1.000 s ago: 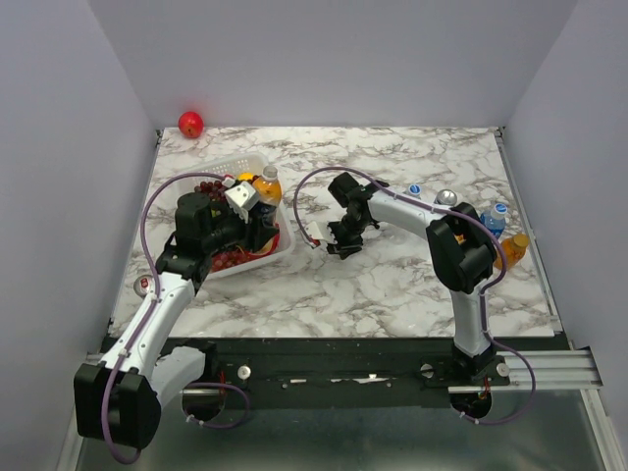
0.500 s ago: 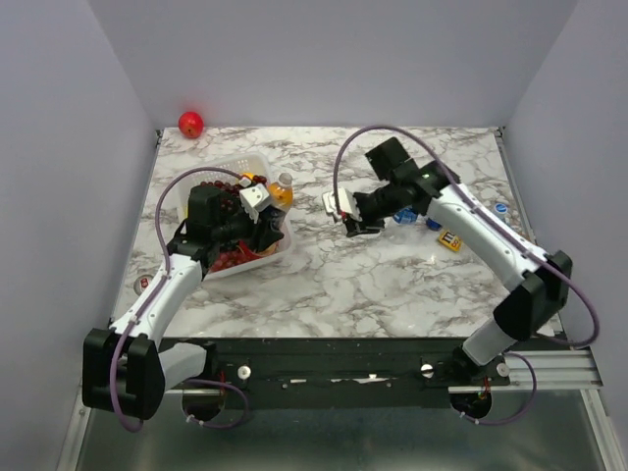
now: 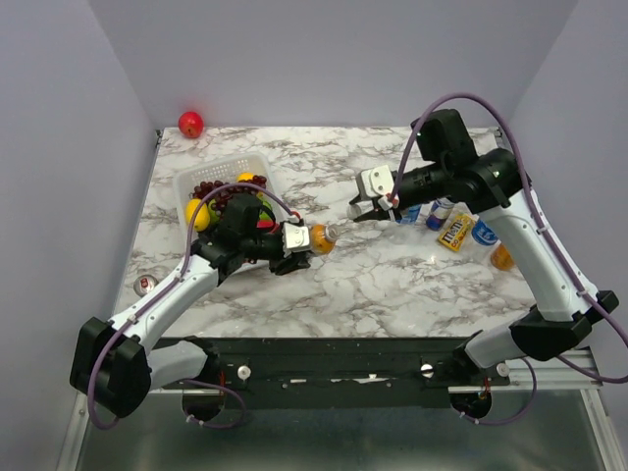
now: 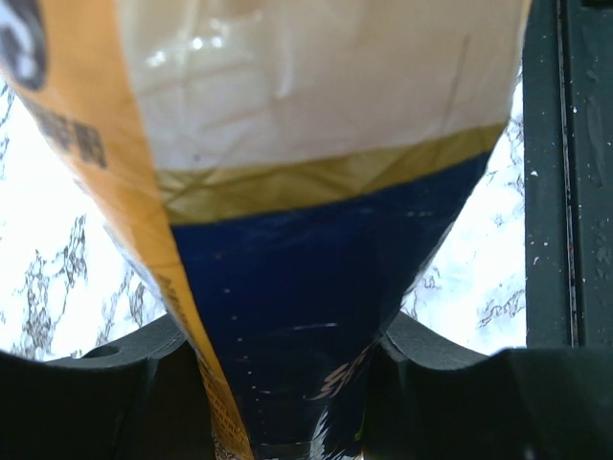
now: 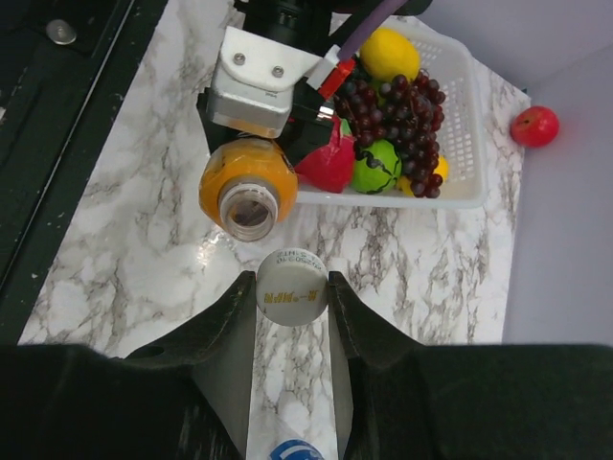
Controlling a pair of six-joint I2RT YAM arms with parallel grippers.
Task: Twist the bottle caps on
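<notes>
My left gripper (image 3: 297, 241) is shut on an orange drink bottle (image 3: 316, 238) and holds it level above the table, its open mouth (image 3: 333, 234) pointing right. In the left wrist view that bottle (image 4: 316, 192) with its dark blue label fills the frame between the fingers (image 4: 115, 383). My right gripper (image 3: 365, 207) is shut on a white bottle cap (image 5: 292, 296), a short gap to the right of the mouth (image 5: 247, 211) and facing it. Two clear bottles (image 3: 410, 211) with blue labels and another orange bottle (image 3: 502, 257) stand at the right. A blue cap (image 5: 292, 450) lies below the right fingers.
A white basket (image 3: 228, 167) with a lemon (image 3: 198, 213), grapes (image 5: 393, 105) and other fruit sits at the back left, close behind the left arm. A red apple (image 3: 190, 124) lies in the far left corner. A yellow candy packet (image 3: 453, 233) lies among the bottles.
The left gripper carried the orange bottle from beside the basket toward the table's middle and tipped it level. The right arm rose high above the table, its gripper still holding the cap.
</notes>
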